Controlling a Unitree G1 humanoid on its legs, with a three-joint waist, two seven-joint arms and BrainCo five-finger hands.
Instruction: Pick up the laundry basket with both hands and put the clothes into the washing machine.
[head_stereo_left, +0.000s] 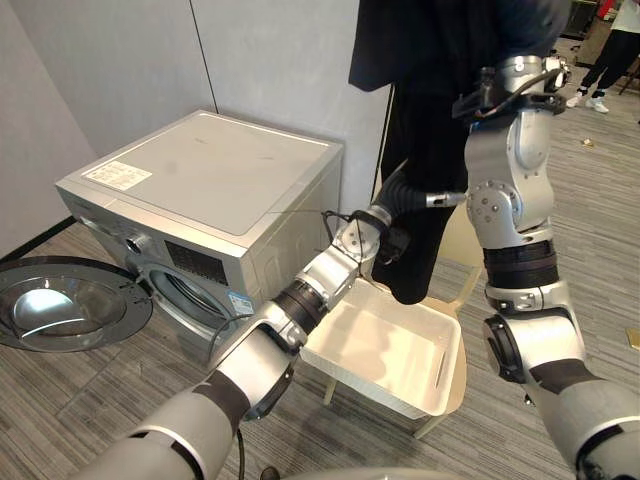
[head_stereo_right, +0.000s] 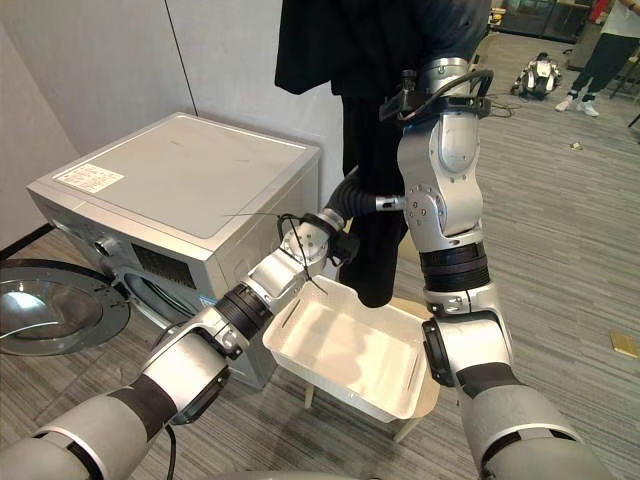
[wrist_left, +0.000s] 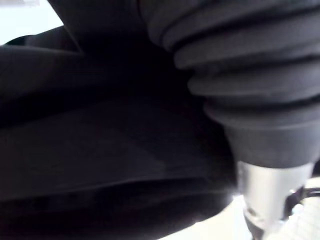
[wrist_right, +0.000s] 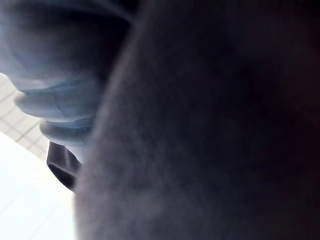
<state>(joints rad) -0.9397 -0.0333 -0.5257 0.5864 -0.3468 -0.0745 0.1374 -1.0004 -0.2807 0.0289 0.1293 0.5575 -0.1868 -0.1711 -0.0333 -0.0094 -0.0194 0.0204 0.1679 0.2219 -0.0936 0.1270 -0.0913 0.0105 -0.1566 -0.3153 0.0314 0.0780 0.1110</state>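
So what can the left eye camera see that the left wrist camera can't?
The left eye view has the washing machine with its door open, and the empty white basket. The left wrist view adds the dark garment's folds from very close. Both share that garment and the left hand's ribbed cover against it.

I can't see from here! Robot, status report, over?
Left hand against black garment, right hand up in it. Garment hangs over white basket. Washer door open.

Black garment (head_stereo_left: 428, 150), white basket (head_stereo_left: 385, 350), silver washer (head_stereo_left: 220, 170)
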